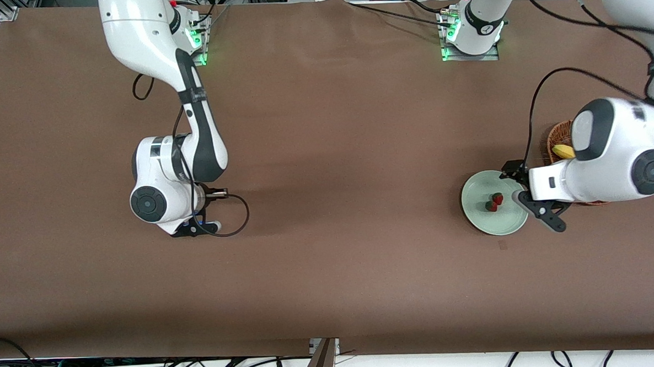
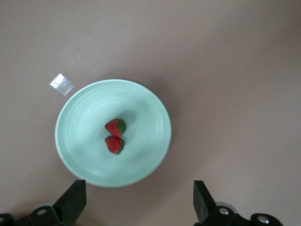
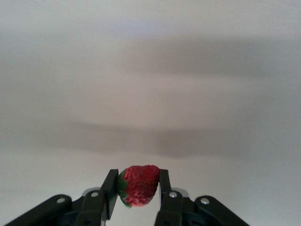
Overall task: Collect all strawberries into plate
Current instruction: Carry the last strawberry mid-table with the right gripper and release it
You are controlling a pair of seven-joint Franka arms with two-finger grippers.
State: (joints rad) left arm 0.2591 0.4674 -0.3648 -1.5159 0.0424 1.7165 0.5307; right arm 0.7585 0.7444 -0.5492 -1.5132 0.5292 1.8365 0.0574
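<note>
The counter is covered in matt brown cloth-like sheeting with faint creases. The round pale mint-green plate looks like smooth glazed ceramic with a soft sheen. The small red strawberries have dimpled, slightly glossy skins. The brown woven wicker basket is rough. The black end effector fingers look like matt plastic.
</note>
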